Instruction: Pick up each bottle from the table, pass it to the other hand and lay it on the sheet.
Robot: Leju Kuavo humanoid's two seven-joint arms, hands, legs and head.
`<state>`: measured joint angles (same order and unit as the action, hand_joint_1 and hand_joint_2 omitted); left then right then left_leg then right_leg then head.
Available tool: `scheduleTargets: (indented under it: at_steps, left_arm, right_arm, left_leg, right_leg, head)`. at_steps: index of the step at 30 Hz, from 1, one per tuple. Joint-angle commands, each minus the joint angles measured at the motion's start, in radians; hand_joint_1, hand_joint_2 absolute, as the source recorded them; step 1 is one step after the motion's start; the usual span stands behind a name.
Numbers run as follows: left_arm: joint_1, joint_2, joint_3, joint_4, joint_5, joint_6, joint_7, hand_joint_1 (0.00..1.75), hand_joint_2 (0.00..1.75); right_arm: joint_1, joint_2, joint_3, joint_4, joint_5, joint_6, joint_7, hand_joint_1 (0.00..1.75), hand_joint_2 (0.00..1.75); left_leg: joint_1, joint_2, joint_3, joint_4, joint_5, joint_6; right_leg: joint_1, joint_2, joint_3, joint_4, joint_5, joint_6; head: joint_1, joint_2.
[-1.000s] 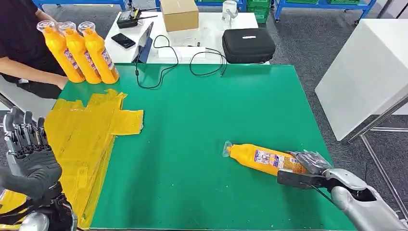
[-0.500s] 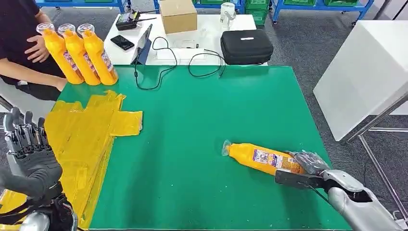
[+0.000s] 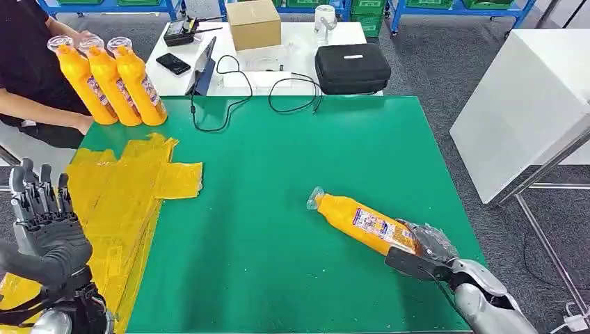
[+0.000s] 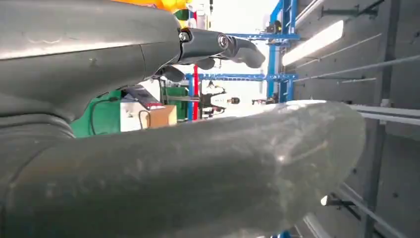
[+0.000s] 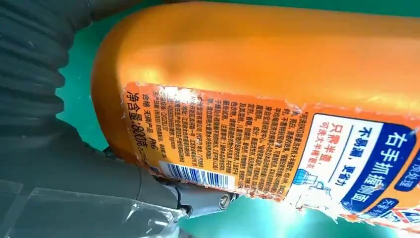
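An orange plastic bottle (image 3: pixel 363 224) with a clear cap and torn printed label lies on its side in the lower right of the frame, on the smooth green surface (image 3: pixel 278 209), cap pointing to upper left. The robot's right hand (image 3: pixel 424 252) grips its base, dark fingers (image 3: pixel 435 239) wrapped around the rounded bottom; the wrist view shows the glossy bottle (image 5: pixel 267 99) just clear of the ribbed grey cover. In the lower left, the left hand (image 3: pixel 43 229) is raised, fingers upright and apart, holding nothing, above the crinkled yellow sheet (image 3: pixel 125 195). Three more upright orange bottles (image 3: pixel 111 80) stand at the upper left corner beside a seated person (image 3: pixel 31 62). Bare green mat stretches between sheet and bottle.
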<state>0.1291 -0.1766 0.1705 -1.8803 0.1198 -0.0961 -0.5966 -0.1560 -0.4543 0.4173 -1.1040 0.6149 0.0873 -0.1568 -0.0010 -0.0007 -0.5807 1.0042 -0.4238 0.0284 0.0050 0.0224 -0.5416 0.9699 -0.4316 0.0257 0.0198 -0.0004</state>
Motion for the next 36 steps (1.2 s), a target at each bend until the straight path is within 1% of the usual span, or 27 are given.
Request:
scheduleTargets:
  at_steps: [1, 2, 3, 4, 5, 6, 7, 10, 13, 14, 15, 19, 24, 28, 31, 32, 34, 36]
  left_arm:
    - [-0.004, 0.02, -0.005, 0.048, 0.015, -0.011, 0.009, 0.0, 0.0]
    - [-0.006, 0.025, -0.015, 0.058, 0.03, -0.025, 0.033, 0.0, 0.0]
    - [-0.004, 0.041, -0.035, 0.078, 0.06, -0.057, 0.075, 0.0, 0.0]
    - [0.003, 0.047, -0.042, 0.09, 0.075, -0.069, 0.094, 0.0, 1.75]
    - [0.02, 0.06, -0.061, 0.112, 0.119, -0.108, 0.137, 0.0, 1.75]
    - [0.03, 0.058, -0.065, 0.12, 0.128, -0.117, 0.141, 0.0, 1.75]
    - [0.034, 0.057, -0.066, 0.122, 0.131, -0.12, 0.138, 0.0, 1.75]
    - [0.057, 0.048, -0.088, 0.116, 0.159, -0.156, 0.153, 0.0, 1.75]
    - [0.068, 0.043, -0.137, 0.113, 0.173, -0.174, 0.189, 0.0, 1.75]
    - [0.063, 0.031, -0.145, 0.115, 0.169, -0.165, 0.186, 0.0, 1.75]
    - [0.053, 0.023, -0.158, 0.126, 0.178, -0.159, 0.193, 0.0, 1.75]
    - [0.047, 0.028, -0.168, 0.13, 0.18, -0.148, 0.192, 0.0, 1.75]
    - [0.049, 0.033, -0.165, 0.128, 0.184, -0.148, 0.192, 0.0, 1.75]
    - [0.049, 0.033, -0.165, 0.128, 0.184, -0.148, 0.192, 0.0, 1.75]
    - [0.049, 0.033, -0.165, 0.128, 0.184, -0.148, 0.192, 0.0, 1.75]
    - [0.049, 0.033, -0.165, 0.128, 0.184, -0.148, 0.192, 0.0, 1.75]
    - [0.042, -0.003, -0.174, 0.138, 0.198, -0.147, 0.192, 0.0, 1.75]
    - [0.033, -0.031, -0.205, 0.156, 0.199, -0.132, 0.193, 0.0, 1.75]
  right_arm:
    - [0.138, 0.152, -0.203, -0.1, -0.104, 0.027, -0.086, 1.75, 1.75]
    - [0.131, 0.168, -0.22, -0.099, -0.118, 0.028, -0.098, 1.75, 1.75]
    - [0.117, 0.194, -0.244, -0.094, -0.136, 0.032, -0.118, 1.75, 1.75]
    - [0.107, 0.214, -0.256, -0.094, -0.143, 0.031, -0.127, 1.75, 1.75]
    - [0.088, 0.265, -0.293, -0.101, -0.184, 0.029, -0.169, 1.75, 1.75]
    - [0.074, 0.288, -0.298, -0.108, -0.189, 0.024, -0.17, 1.75, 1.75]
    - [0.07, 0.292, -0.294, -0.112, -0.187, 0.028, -0.166, 1.75, 1.75]
    - [0.027, 0.368, -0.313, -0.159, -0.221, 0.02, -0.201, 1.75, 1.75]
    - [-0.056, 0.431, -0.244, -0.211, -0.217, 0.04, -0.183, 1.75, 1.75]
    - [-0.086, 0.448, -0.214, -0.213, -0.219, 0.048, -0.175, 1.75, 1.75]
    - [-0.122, 0.465, -0.177, -0.204, -0.223, 0.05, -0.157, 1.75, 1.75]
    - [-0.124, 0.456, -0.158, -0.2, -0.235, 0.035, -0.146, 1.75, 1.75]
    - [-0.114, 0.441, -0.157, -0.2, -0.246, 0.029, -0.155, 1.75, 1.75]
    - [-0.114, 0.441, -0.157, -0.2, -0.246, 0.029, -0.155, 1.75, 1.75]
    - [-0.114, 0.441, -0.157, -0.2, -0.246, 0.029, -0.155, 1.75, 1.75]
    - [-0.114, 0.441, -0.157, -0.2, -0.246, 0.029, -0.155, 1.75, 1.75]
    - [-0.167, 0.485, -0.121, -0.162, -0.253, 0.043, -0.164, 1.75, 1.75]
    - [-0.225, 0.536, -0.077, -0.103, -0.256, 0.042, -0.141, 1.75, 1.75]
  left_leg:
    - [0.0, -0.006, -0.004, -0.003, 0.001, -0.003]
    - [0.001, -0.004, -0.002, -0.001, 0.0, -0.002]
    - [0.001, -0.006, -0.004, -0.001, 0.001, -0.002]
    - [0.001, -0.005, -0.005, -0.001, 0.001, -0.002]
    - [0.001, -0.004, -0.006, -0.001, 0.001, -0.001]
    - [0.0, -0.003, -0.007, -0.002, 0.001, -0.002]
    - [0.0, -0.002, -0.007, -0.002, 0.001, -0.001]
    - [0.0, -0.001, -0.012, -0.002, 0.002, -0.003]
    - [-0.001, -0.002, -0.017, 0.0, 0.003, -0.002]
    - [-0.001, 0.001, -0.019, 0.0, 0.002, -0.003]
    - [-0.001, 0.001, -0.02, 0.0, 0.003, -0.003]
    - [-0.001, -0.003, -0.021, 0.0, 0.004, -0.002]
    - [0.0, -0.013, -0.022, 0.0, 0.006, -0.001]
    - [-0.001, -0.012, -0.022, 0.0, 0.005, -0.001]
    - [-0.002, -0.014, -0.025, 0.0, 0.006, -0.001]
    - [-0.002, -0.014, -0.023, 0.0, 0.006, -0.001]
    - [-0.002, -0.013, -0.025, 0.0, 0.006, 0.0]
    - [-0.002, -0.011, -0.025, 0.0, 0.006, -0.001]
  right_leg:
    - [0.0, -0.008, -0.002, -0.003, -0.001, 0.0]
    - [0.0, -0.005, 0.0, -0.001, -0.001, 0.0]
    - [0.0, -0.008, -0.002, -0.001, -0.001, 0.0]
    - [0.0, -0.006, -0.002, -0.001, -0.001, 0.0]
    - [0.0, -0.005, -0.003, -0.001, 0.0, 0.0]
    - [-0.001, -0.005, -0.005, -0.001, 0.0, 0.0]
    - [-0.001, -0.003, -0.005, -0.001, 0.0, 0.0]
    - [-0.001, -0.003, -0.009, 0.0, 0.0, 0.0]
    - [-0.001, -0.003, -0.014, 0.002, 0.0, 0.0]
    - [-0.001, -0.001, -0.016, 0.003, 0.0, 0.0]
    - [-0.001, -0.001, -0.017, 0.003, 0.0, 0.0]
    - [-0.001, -0.006, -0.017, 0.002, -0.001, 0.0]
    - [-0.001, -0.015, -0.016, 0.001, -0.001, 0.001]
    - [-0.002, -0.014, -0.015, 0.002, -0.001, 0.001]
    - [-0.003, -0.016, -0.018, 0.002, -0.001, 0.001]
    - [-0.003, -0.016, -0.017, 0.002, -0.001, 0.001]
    - [-0.003, -0.015, -0.018, 0.002, -0.001, 0.001]
    - [-0.003, -0.013, -0.019, 0.002, 0.0, 0.001]
  head:
    - [0.0, 0.0]
    - [0.0, 0.0]
    - [0.0, 0.0]
    - [0.0, 0.0]
    - [0.0, 0.0]
    - [0.0, 0.0]
    - [0.0, 0.0]
    - [0.0, 0.0]
    - [0.0, 0.0]
    - [0.0, 0.0]
    - [0.0, 0.0]
    - [0.0, 0.0]
    - [0.0, 0.0]
    - [0.0, 0.0]
    - [0.0, 0.0]
    - [0.0, 0.0]
    - [0.0, 0.0]
    - [0.0, 0.0]
